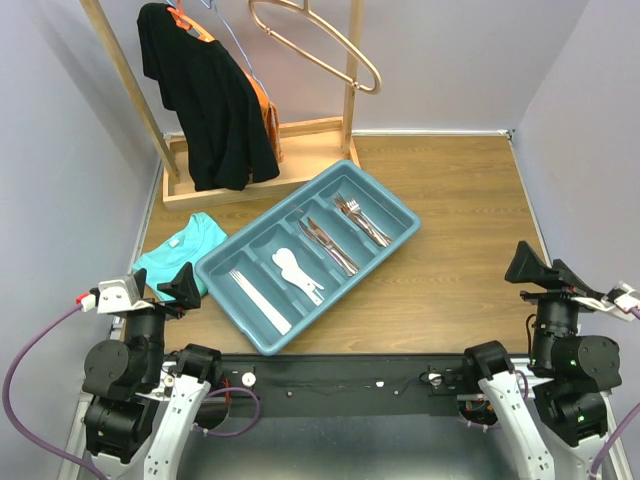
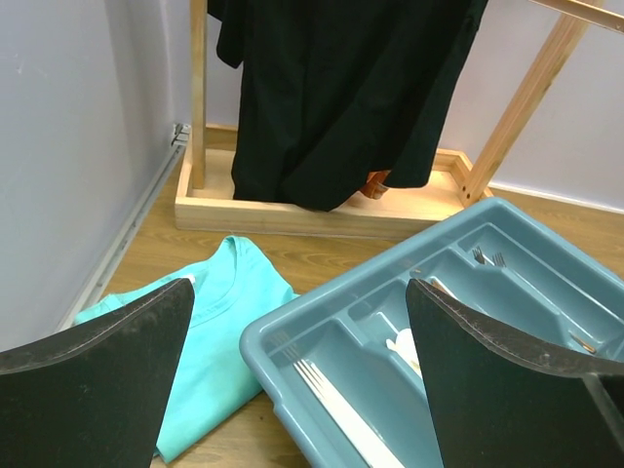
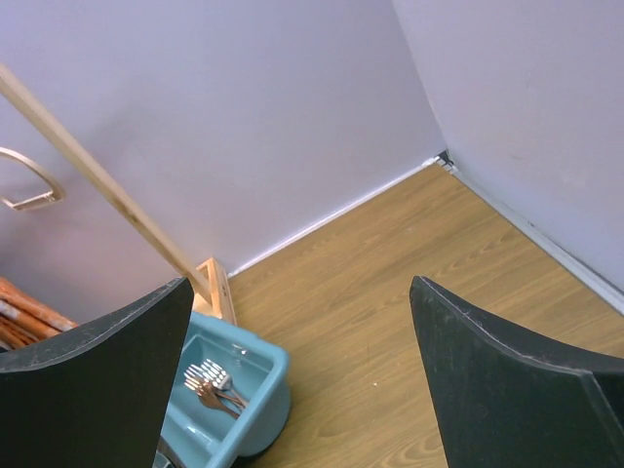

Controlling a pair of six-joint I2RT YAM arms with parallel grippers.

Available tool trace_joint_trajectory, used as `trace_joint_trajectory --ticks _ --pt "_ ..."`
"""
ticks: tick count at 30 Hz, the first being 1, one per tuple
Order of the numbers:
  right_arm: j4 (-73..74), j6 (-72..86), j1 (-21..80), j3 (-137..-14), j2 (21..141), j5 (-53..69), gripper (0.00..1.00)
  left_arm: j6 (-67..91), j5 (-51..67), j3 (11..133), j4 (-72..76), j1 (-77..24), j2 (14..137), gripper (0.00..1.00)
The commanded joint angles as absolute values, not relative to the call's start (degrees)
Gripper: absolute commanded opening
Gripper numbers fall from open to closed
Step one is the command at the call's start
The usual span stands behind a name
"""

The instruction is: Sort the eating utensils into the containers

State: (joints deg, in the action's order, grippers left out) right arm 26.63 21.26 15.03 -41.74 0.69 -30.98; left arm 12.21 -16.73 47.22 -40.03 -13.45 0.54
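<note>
Looks done: forks [image 1: 362,218], knives [image 1: 328,245], spoons [image 1: 297,272], chopsticks [image 1: 258,298] each in own tray [image 1: 272,216] compartment. None loose on counter [image 1: 470,250]. Both jaws wide, empty.

The tray [image 1: 344,290] is showing smooth, faintly glossy teal plastic. The forks [image 1: 362,220] are gleaming coppery metal, the knives [image 1: 328,245] coppery metal too. The spoons [image 1: 295,272] are looking like matt white plastic. The desk [image 1: 470,230] is showing satin wood grain, and soft matt cloth [image 1: 175,255] is lying at its left edge.

The right wrist view cuts off most of the tray [image 3: 261,414], showing only its forks [image 3: 216,382].
</note>
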Motion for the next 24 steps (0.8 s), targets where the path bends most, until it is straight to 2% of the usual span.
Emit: trace_joint_trajectory --ticks 1,24 --pt "27.7 18.6 14.9 -40.7 0.2 -30.7 1.0 11.8 -18.8 47.7 -41.1 -13.1 -9.8 0.99" --pt "26.9 19.2 14.9 -37.3 0.2 -28.0 1.0 12.3 -20.2 45.0 -39.2 -13.2 -9.8 0.99"
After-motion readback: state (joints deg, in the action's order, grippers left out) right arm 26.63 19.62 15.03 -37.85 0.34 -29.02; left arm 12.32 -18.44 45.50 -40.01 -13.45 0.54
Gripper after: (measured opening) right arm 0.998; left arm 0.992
